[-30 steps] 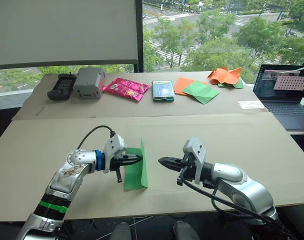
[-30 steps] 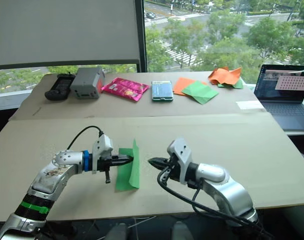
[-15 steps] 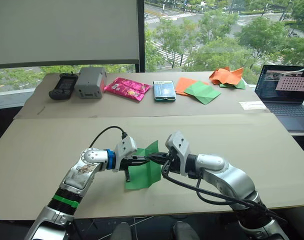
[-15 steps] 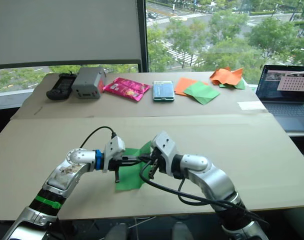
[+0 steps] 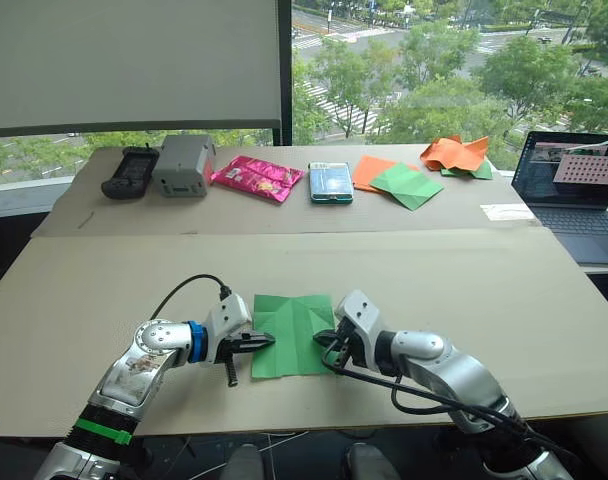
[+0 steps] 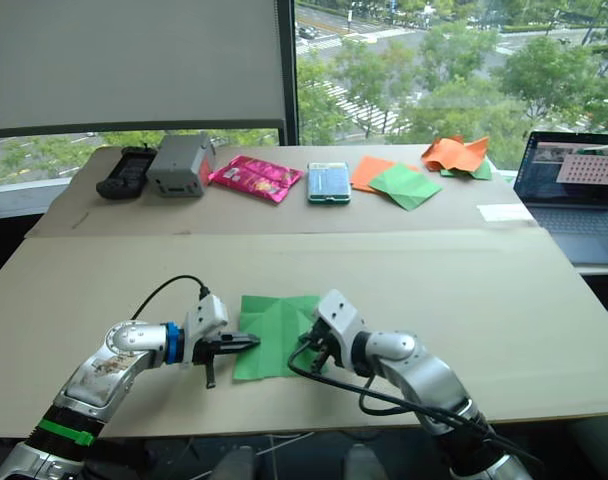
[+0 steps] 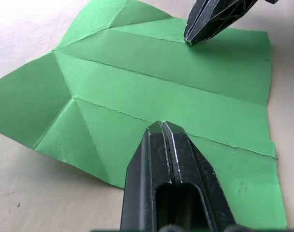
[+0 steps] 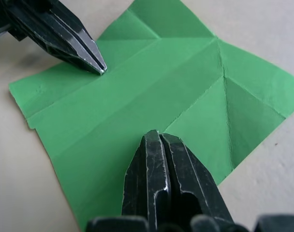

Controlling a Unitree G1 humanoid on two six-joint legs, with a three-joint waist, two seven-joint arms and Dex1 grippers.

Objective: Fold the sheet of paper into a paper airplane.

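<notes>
On the broad tan cardboard-covered table (image 5: 504, 290) before a tall window (image 5: 434, 60), the thin, bright green, much-creased sheet of paper (image 5: 289, 335) is laid open and flat, so its creases show clearly, while it is pinned by the clenched left gripper (image 5: 264, 341) and clenched right gripper (image 5: 324, 339).

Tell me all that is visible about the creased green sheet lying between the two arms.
The sheet of paper is thin, bright green and roughly square. It lies opened out nearly flat on the tan table, with long parallel creases and diagonal creases toward its far corners. One near corner has a small notch. The left end effector, shut, rests its tip on the sheet near one side edge; the right end effector, also shut, presses near the opposite edge.
</notes>
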